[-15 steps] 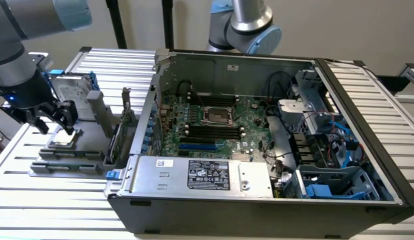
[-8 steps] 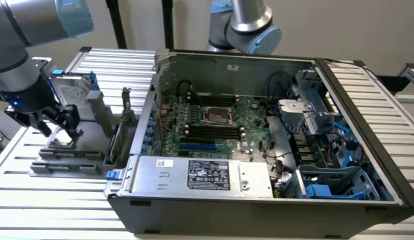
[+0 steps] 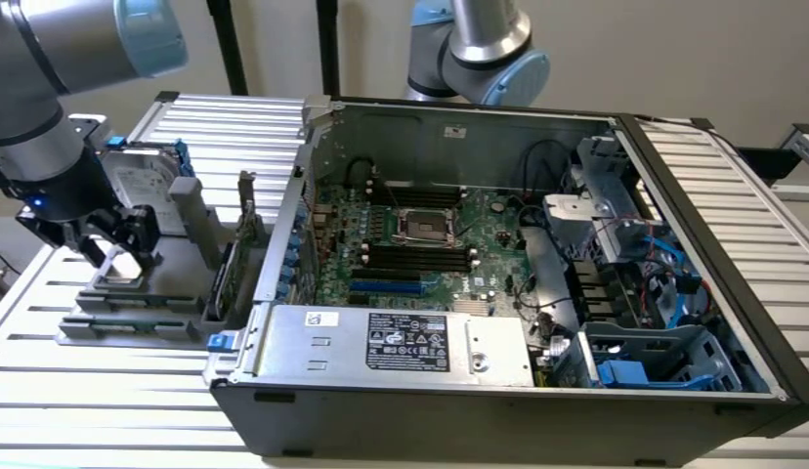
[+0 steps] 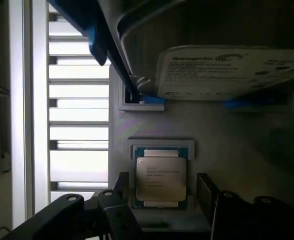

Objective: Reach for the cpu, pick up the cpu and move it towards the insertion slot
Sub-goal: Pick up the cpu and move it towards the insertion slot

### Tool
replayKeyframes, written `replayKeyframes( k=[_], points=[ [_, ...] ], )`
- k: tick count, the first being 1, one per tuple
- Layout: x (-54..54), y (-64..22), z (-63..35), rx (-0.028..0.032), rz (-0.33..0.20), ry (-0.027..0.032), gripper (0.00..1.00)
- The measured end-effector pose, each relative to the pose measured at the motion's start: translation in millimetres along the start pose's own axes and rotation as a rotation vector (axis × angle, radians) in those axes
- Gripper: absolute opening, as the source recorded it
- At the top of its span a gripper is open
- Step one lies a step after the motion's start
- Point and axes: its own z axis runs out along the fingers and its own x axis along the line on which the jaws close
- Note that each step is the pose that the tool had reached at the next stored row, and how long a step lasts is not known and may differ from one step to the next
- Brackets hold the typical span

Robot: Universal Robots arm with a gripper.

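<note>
The exterior view has the gripper [image 3: 111,244] low over a grey holder [image 3: 131,313] at its left, and the insertion slot [image 3: 424,226] inside the open computer case [image 3: 509,391] to its right. The wrist view reveals the cpu [image 4: 161,178] lying flat in its recess, between the gripper's spread, empty fingers [image 4: 121,187], below a hard drive [image 4: 227,72].

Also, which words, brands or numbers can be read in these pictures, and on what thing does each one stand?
"Seagate": on the hard drive label.
The cpu top: printed lines, too small to read.
The power supply sticker: too small to read.
White sticker on the case wall: unreadable.
</note>
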Motion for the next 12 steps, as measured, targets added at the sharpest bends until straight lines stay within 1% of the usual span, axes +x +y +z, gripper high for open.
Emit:
replayKeyframes(
  k=[7,12],
  points=[
    [-0.1,3.0,4.4,0.0,0.0,0.0008,0.65],
    [0.1,3.2,6.7,0.0004,0.001,0.0076,0.65]
  ],
)
